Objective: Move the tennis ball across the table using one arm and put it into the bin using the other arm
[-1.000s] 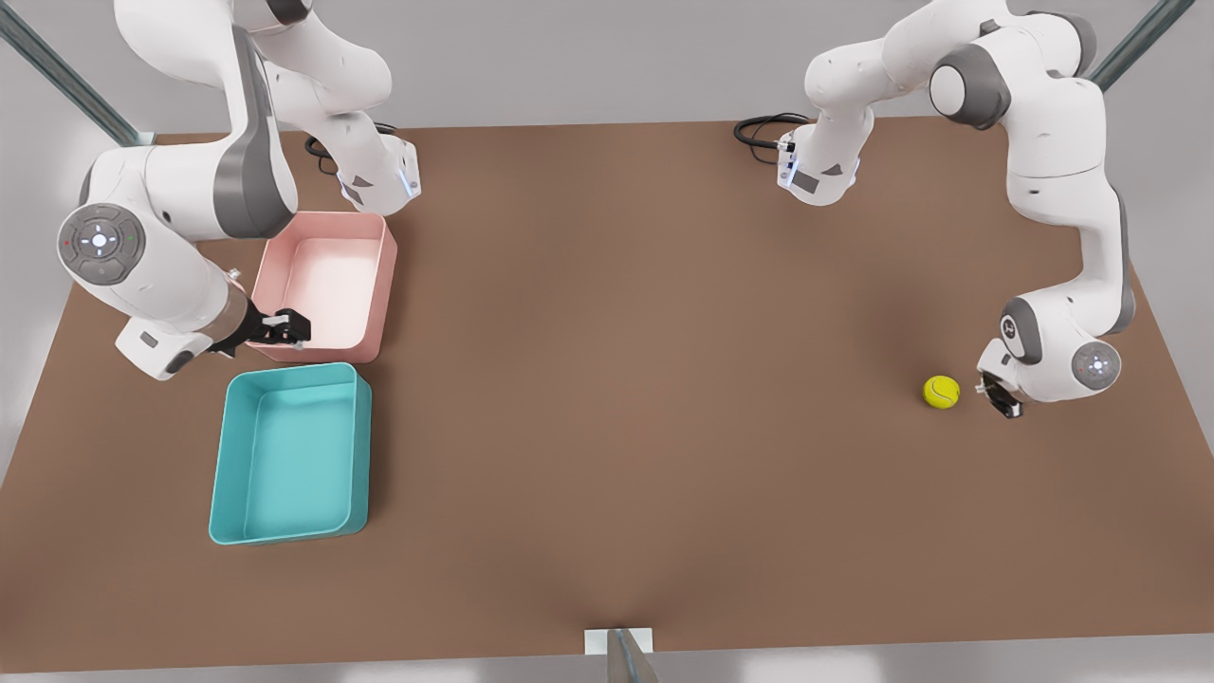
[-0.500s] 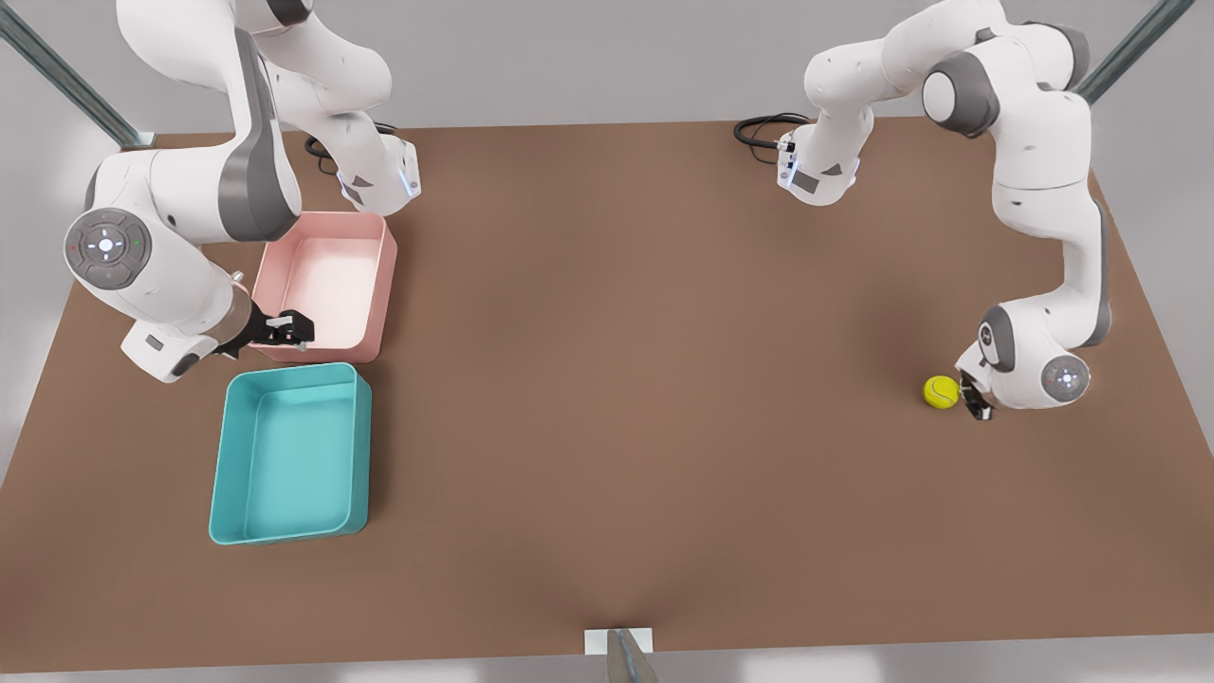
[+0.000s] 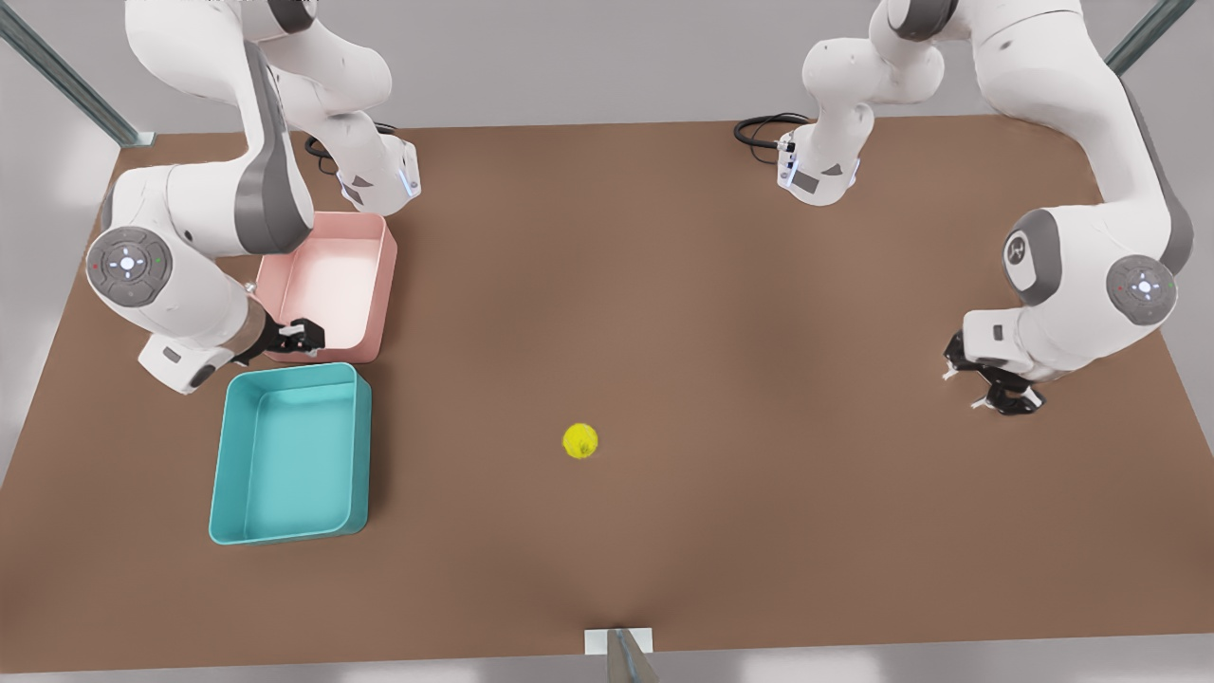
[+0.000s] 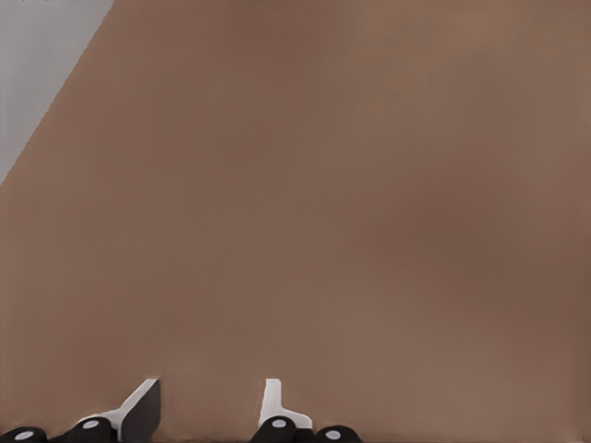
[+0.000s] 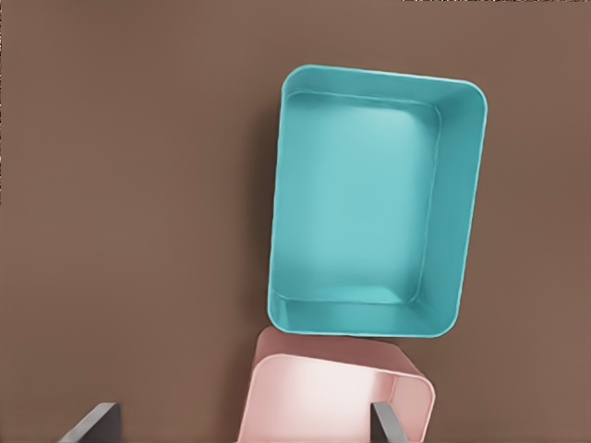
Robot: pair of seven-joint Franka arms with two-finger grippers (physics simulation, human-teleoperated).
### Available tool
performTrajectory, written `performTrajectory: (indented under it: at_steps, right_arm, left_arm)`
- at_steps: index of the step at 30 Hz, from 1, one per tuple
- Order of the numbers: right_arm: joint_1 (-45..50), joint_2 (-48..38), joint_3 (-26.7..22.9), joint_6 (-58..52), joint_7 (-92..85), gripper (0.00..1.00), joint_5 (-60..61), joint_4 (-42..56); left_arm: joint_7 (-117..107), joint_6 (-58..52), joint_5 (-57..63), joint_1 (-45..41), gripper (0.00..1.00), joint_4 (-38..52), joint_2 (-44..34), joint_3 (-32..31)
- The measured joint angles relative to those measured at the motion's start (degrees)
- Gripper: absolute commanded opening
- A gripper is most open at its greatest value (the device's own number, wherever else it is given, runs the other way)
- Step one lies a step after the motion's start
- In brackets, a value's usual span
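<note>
Two grippers hang over the table [image 3: 721, 313], both empty with fingers spread apart. Going by the wrist views, the right gripper [image 3: 305, 335] is at the front view's left, high over the near wall of the pink tray [image 3: 327, 283], just beside the bin [image 3: 289, 453]; its wrist camera looks down on the bin [image 5: 374, 226] and the pink tray [image 5: 332, 397]. The left gripper [image 3: 986, 384] is at the front view's right, above bare tabletop [image 4: 323, 203], fingers [image 4: 138, 411] parted. The tennis ball [image 3: 579, 441] lies on the table near the middle, well apart from both grippers and from the bin. No writing can be read on anything
</note>
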Motion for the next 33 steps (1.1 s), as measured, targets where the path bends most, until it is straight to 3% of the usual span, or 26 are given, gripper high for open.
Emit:
performTrajectory:
  at_steps: [4,10,24,33]
  right_arm:
    - [2.1,9.4,0.0,3.5,0.3,1.0,3.0,5.1]
    - [3.6,16.0,0.0,11.9,1.9,1.0,4.7,5.0]
    - [3.8,19.9,-0.1,19.0,2.6,1.0,4.0,-1.6]
    - [6.8,26.6,-0.5,19.5,-13.7,1.0,0.6,2.9]
  left_arm:
    - [-11.5,-11.3,-2.7,0.5,1.0,3.2,-0.6,0.4]
    - [-24.3,-18.4,-3.2,2.2,1.0,4.5,-0.2,0.4]
    - [-41.7,-22.0,-1.2,2.0,1.0,5.3,1.0,0.3]
    - [-47.6,-22.3,-1.1,2.0,1.0,5.8,1.7,0.3]
